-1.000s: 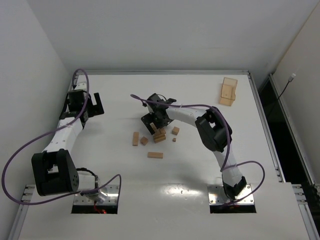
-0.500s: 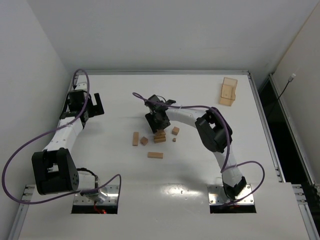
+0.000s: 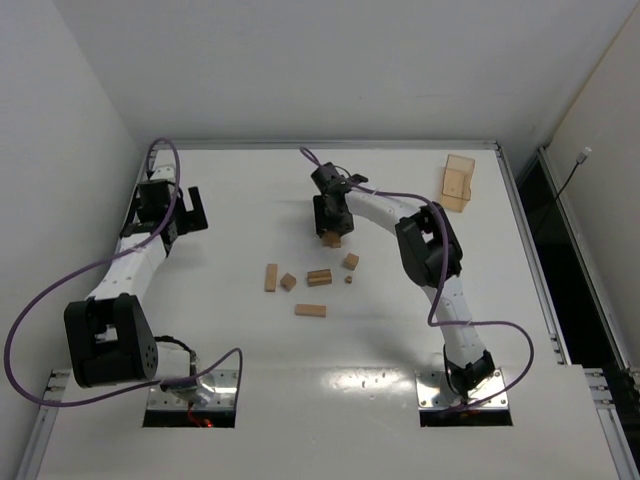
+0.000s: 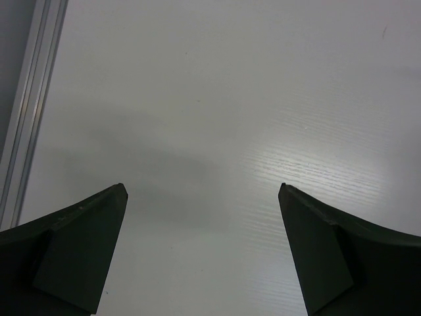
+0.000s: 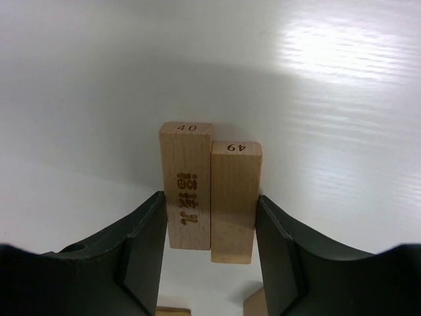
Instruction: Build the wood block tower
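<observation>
Fingers of the right gripper (image 5: 210, 197) clamp two wooden bars (image 5: 187, 187) side by side, their ends stamped 40 and 49, over the tabletop (image 5: 329, 99) just beyond the other pieces. Six loose blocks (image 3: 319, 277) lie scattered nearer the arms. The left gripper (image 4: 204, 191) hangs with its fingers wide apart over the far left of the tabletop. An amber box (image 3: 457, 184) lies near the far right corner, well apart from the blocks; its contents cannot be made out.

Scattered wood blocks (image 3: 318, 278) crowd mid-table; open table (image 3: 230, 330) surrounds the left tool (image 4: 202, 191).
</observation>
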{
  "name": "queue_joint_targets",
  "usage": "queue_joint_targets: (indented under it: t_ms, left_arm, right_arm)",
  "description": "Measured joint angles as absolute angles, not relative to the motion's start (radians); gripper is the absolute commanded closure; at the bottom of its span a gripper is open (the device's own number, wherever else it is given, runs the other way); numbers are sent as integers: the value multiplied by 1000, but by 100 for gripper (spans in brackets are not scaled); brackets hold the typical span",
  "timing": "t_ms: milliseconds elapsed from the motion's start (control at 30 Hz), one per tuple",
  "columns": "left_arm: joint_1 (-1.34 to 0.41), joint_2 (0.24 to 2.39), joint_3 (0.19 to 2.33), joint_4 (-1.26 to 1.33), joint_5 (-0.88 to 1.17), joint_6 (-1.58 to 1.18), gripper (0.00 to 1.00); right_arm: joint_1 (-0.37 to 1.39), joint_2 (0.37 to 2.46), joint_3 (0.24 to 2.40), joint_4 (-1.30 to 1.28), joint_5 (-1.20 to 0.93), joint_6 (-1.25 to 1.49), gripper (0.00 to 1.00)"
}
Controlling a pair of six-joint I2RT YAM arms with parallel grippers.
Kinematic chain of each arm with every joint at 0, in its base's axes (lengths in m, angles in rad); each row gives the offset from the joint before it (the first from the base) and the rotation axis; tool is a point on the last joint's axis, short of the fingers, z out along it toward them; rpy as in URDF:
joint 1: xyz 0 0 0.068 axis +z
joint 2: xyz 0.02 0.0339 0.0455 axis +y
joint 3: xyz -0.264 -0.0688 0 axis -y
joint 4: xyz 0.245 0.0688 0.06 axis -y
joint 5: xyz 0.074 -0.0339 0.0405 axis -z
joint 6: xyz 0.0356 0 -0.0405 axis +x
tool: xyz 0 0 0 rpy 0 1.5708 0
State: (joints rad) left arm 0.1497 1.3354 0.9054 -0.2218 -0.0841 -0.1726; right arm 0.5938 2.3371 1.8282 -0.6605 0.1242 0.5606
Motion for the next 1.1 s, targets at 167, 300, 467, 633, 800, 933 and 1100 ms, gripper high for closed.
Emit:
queue_joint_targets:
  t_ms: [167, 300, 467, 633, 800, 933, 1100]
  left_arm:
    - [150, 1374, 905, -222, -91, -168, 0]
    - [150, 1390, 905, -228, -92, -169, 0]
    - [150, 1390, 906, -228, -94, -169, 0]
    - [150, 1390, 906, -228, -94, -169, 0]
    - [150, 1390, 906, -228, -94, -169, 0]
    - [150, 1390, 906, -227, -94, -169, 0]
    - [150, 1382, 901, -224, -94, -169, 0]
  right_arm:
    - [564, 2341, 1837, -668, 131, 629, 100]
    - [565, 2336, 1826, -661, 132, 652, 100]
    - [572, 2299, 1759, -622, 127, 668, 100]
    - [588, 2267, 1704, -608, 120, 673, 37]
    - [598, 2254, 1692, -591, 80, 673, 7]
    - [611, 2252, 1692, -591, 76, 648, 7]
    - [620, 2189, 1611, -568, 79, 588, 7]
